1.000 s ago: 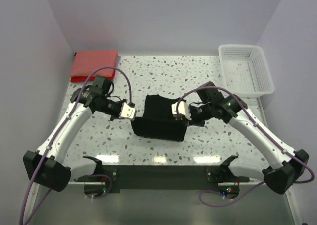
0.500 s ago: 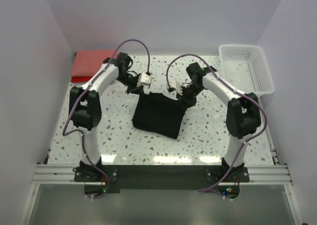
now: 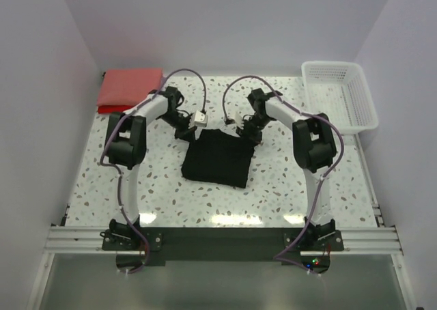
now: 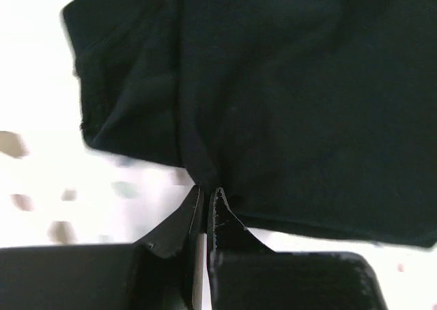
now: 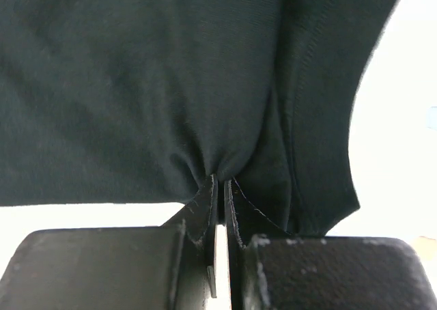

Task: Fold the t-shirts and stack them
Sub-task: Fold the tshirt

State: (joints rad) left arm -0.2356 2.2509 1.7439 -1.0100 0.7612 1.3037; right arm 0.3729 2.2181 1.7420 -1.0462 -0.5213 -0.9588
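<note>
The black t-shirt point(image 3: 218, 157) lies folded in the middle of the table. My left gripper point(image 3: 194, 132) is shut on its far left edge, and the cloth bunches between the jaws in the left wrist view point(image 4: 207, 190). My right gripper point(image 3: 246, 132) is shut on its far right edge, with the cloth pinched in the right wrist view point(image 5: 220, 181). The black shirt fills both wrist views point(image 4: 287, 85) point(image 5: 150, 85). A folded coral-red t-shirt point(image 3: 128, 88) lies at the far left corner. The purple-blue one does not show.
A white lattice basket point(image 3: 339, 95) stands at the far right corner. The speckled table point(image 3: 157, 187) runs to white walls on three sides. Both arms reach far out, with their cables looping above the shirt.
Both arms have stretched toward the far side of the table, carrying the shirt's edge over from the near side. The black shirt now lies flatter and a little farther back.
</note>
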